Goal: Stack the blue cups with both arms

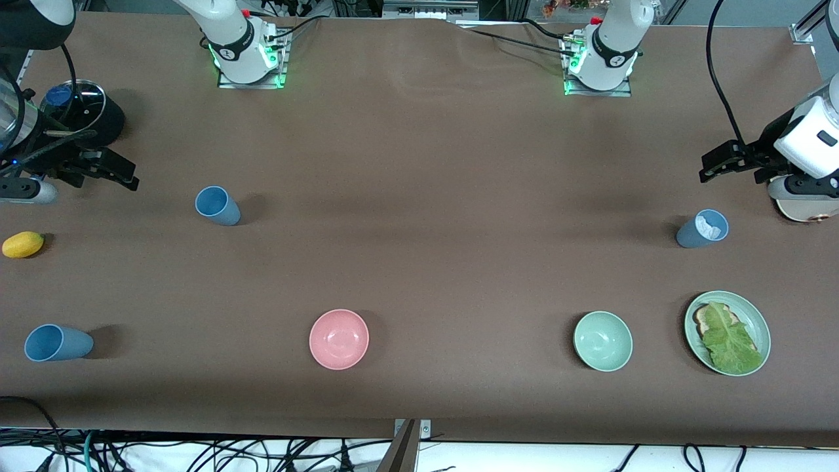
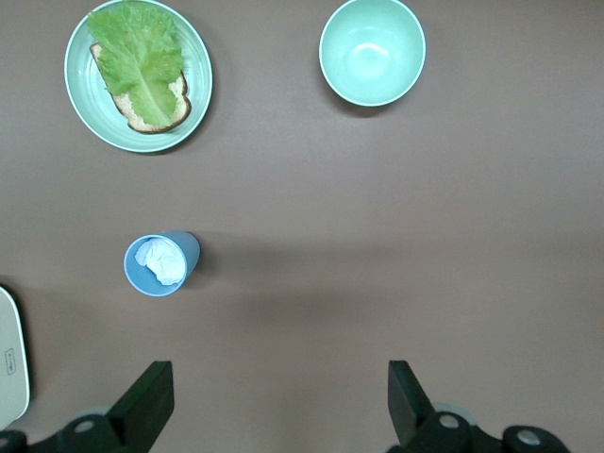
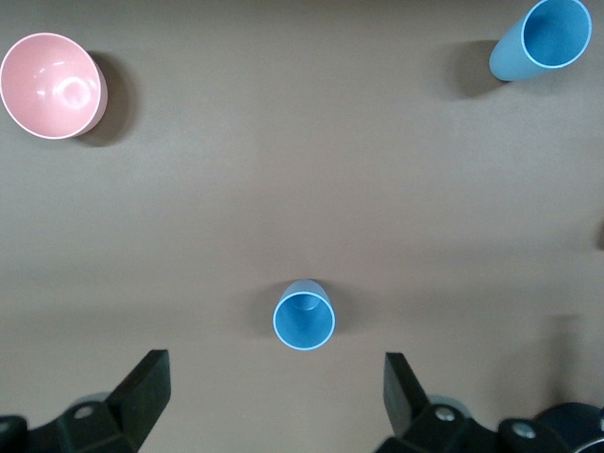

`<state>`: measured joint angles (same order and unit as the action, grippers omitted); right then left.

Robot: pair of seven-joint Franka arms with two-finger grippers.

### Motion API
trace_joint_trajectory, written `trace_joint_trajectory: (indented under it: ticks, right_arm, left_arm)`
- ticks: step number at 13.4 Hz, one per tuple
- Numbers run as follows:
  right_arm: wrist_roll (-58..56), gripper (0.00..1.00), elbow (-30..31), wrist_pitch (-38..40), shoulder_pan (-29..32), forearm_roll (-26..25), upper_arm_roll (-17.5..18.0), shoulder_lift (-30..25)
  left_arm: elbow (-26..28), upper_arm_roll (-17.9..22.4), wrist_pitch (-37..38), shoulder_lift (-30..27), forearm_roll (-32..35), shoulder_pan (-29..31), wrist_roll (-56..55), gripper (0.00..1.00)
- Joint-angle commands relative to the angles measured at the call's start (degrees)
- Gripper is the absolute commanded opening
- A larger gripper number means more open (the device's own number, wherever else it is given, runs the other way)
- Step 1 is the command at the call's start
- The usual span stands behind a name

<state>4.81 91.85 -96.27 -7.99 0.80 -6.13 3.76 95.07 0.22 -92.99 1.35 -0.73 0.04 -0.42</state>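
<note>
Three blue cups stand apart on the brown table. One blue cup (image 1: 217, 205) (image 3: 304, 316) is toward the right arm's end, and a second cup (image 1: 58, 343) (image 3: 543, 38) stands nearer the front camera at that same end. The third cup (image 1: 702, 229) (image 2: 160, 264), toward the left arm's end, has crumpled white paper inside. My right gripper (image 1: 121, 172) (image 3: 276, 392) hangs open over bare table beside the first cup, holding nothing. Over bare table beside the third cup, my left gripper (image 1: 711, 165) (image 2: 280, 396) is also open and holds nothing.
A pink bowl (image 1: 339, 339) (image 3: 52, 85), a pale green bowl (image 1: 603, 341) (image 2: 372, 52) and a green plate (image 1: 760, 321) (image 2: 85, 118) with bread and lettuce stand near the front edge. A yellow fruit (image 1: 23, 244) and a lidded black pot (image 1: 82, 115) sit at the right arm's end.
</note>
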Motion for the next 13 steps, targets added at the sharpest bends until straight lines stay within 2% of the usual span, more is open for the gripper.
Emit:
trace_joint_trajectory:
  ticks: [1,13]
  right_arm:
    - [0.8,1.00,-0.4,-0.2,-0.2,0.7,-0.2,-0.2]
    - [0.8,1.00,-0.4,-0.3,-0.3,0.7,-0.1,0.2]
  left_arm:
    - [-0.1,0.0,0.3,0.1,0.8,0.3,0.3,1.00]
    - [-0.1,0.0,0.3,0.1,0.8,0.8,0.2,1.00]
